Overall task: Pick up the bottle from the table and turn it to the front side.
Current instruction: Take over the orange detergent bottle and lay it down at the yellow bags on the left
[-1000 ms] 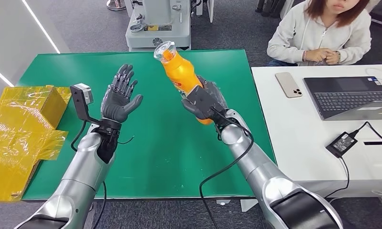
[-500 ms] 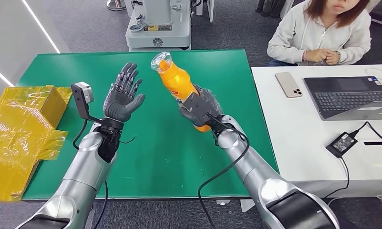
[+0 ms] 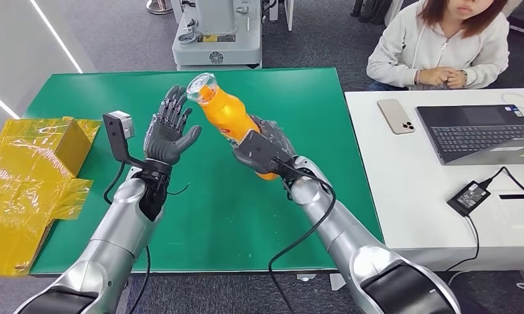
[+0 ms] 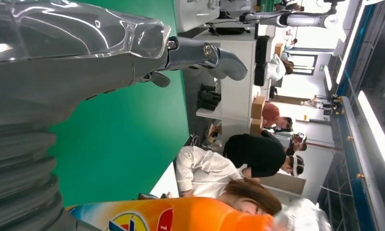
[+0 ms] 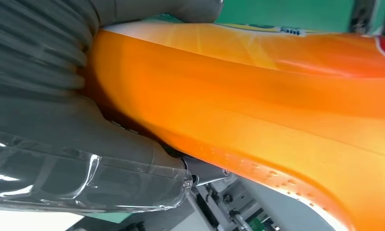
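Green table (image 3: 200, 216) under the head view: my right hand (image 3: 262, 152) grips the orange bottle (image 3: 229, 118) aloft, tilted toward my open left hand (image 3: 167, 131). Left wrist view: bottle just beside those spread fingers (image 4: 200, 53). I'd close them around it before rotating.

We see the bottle (image 3: 227, 118) held above the middle of the table (image 3: 200, 216), tilted, its top toward the far left, its base in the right hand (image 3: 262, 152). The left hand (image 3: 169, 129) is raised just left of the bottle's top, apart from it. On the left end of the table sits a wrapped box (image 3: 30, 176). Right of it stands a desk (image 3: 429, 216) carrying a phone (image 3: 395, 116), a laptop (image 3: 481, 131) and a power adapter (image 3: 467, 197). A person (image 3: 442, 42) sits behind the desk. A machine (image 3: 216, 33) stands beyond the table's far edge.
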{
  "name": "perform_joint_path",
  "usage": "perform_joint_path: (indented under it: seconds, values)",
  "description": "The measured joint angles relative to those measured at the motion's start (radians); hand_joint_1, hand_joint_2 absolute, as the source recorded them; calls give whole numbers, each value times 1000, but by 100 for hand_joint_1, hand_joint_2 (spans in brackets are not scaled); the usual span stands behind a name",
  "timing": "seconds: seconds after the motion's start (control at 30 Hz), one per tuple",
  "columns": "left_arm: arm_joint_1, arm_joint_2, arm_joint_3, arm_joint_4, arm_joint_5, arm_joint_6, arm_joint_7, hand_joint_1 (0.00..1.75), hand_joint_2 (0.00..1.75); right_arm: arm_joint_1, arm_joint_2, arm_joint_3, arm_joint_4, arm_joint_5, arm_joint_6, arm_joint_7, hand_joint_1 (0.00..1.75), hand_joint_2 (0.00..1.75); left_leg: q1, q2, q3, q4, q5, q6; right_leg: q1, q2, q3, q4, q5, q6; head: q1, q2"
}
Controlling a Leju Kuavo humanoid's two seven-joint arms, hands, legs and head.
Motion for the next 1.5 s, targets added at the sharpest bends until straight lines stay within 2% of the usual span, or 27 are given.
perform_joint_path:
  seconds: [0.33, 0.67, 0.8, 1.13, 1.33, 1.5]
  values:
    - [-6, 3, 0, 25, 12, -7, 3, 0, 175, -1, 28, 33, -34, -2, 50, 27, 169, 175, 0, 0, 0, 0, 0, 0, 0, 0, 0, 0, 0, 0, 0, 0]
    - [3, 10, 0, 23, 17, -12, 13, 0, 175, -1, 30, 43, -34, -10, 48, 34, 171, 175, 0, 0, 0, 0, 0, 0, 0, 0, 0, 0, 0, 0, 0, 0]
    - [11, 18, 0, 10, 19, -10, 14, 0, 175, -1, 25, 37, -29, -32, 21, 39, 174, 175, 0, 0, 0, 0, 0, 0, 0, 0, 0, 0, 0, 0, 0, 0]
    - [95, 49, 0, -137, -9, -12, 25, 0, 175, 10, -41, -57, -30, -56, -32, 16, 173, 175, 0, 0, 0, 0, 0, 0, 0, 0, 0, -1, 0, 0, 0, 0]
    - [165, 55, -10, -266, -59, 14, 32, 0, 175, 83, -71, -104, -121, -84, -46, 7, 174, 175, 0, 0, 0, 0, 0, 0, 0, 0, 0, -1, 0, 0, 0, 0]
    - [214, 60, -26, -353, -59, -5, 36, 0, 175, 134, -86, -127, -171, -89, -43, 3, 173, 175, 0, 0, 0, 0, -1, 0, 0, 0, 0, -1, 0, 0, 0, 0]
